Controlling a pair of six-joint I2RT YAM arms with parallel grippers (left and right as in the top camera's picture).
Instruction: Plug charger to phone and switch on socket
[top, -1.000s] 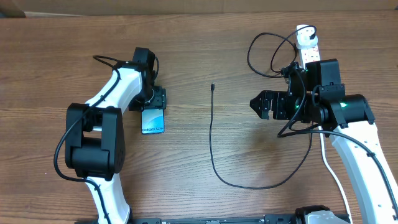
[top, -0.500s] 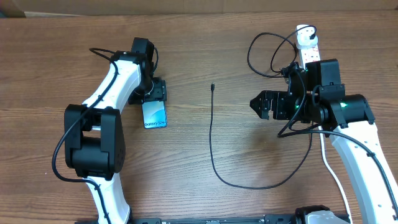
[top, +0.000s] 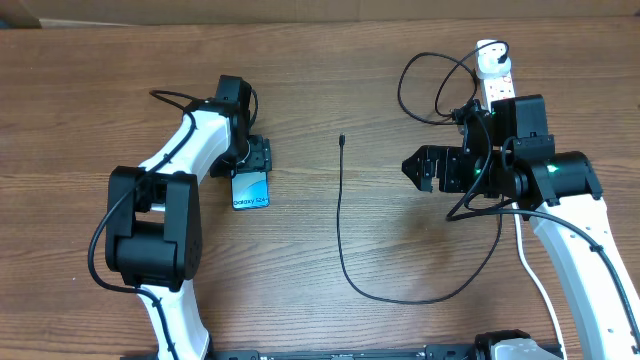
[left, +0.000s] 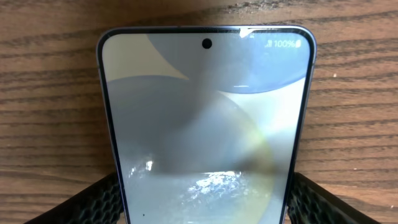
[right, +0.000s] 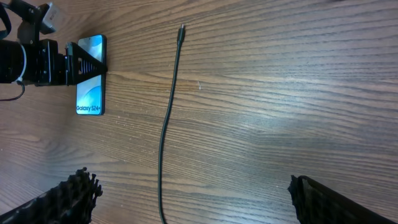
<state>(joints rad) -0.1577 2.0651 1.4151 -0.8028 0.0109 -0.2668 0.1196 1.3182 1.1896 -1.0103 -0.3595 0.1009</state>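
Left claw (top: 251, 160) is positioned at the left of the bench (top: 330, 60), over the phone (top: 250, 189). The phone is laid flat with its lit screen facing up. In the left wrist view, the black fingers (left: 93, 202) are seen just beside the two long edges of the phone (left: 205, 137). Whether those edges are clamped cannot be told.

At the centre, the charger (top: 338, 220) is laid loose on the bench. Its connector tip (top: 341, 139) is well apart from the phone and is not plugged in. The cable is curved rightward and passes under the right arm.

The right claw (top: 412, 168) is held with its jaws wide apart and nothing between them. The socket (top: 497, 88) is located at the far right, partly hidden by that arm.
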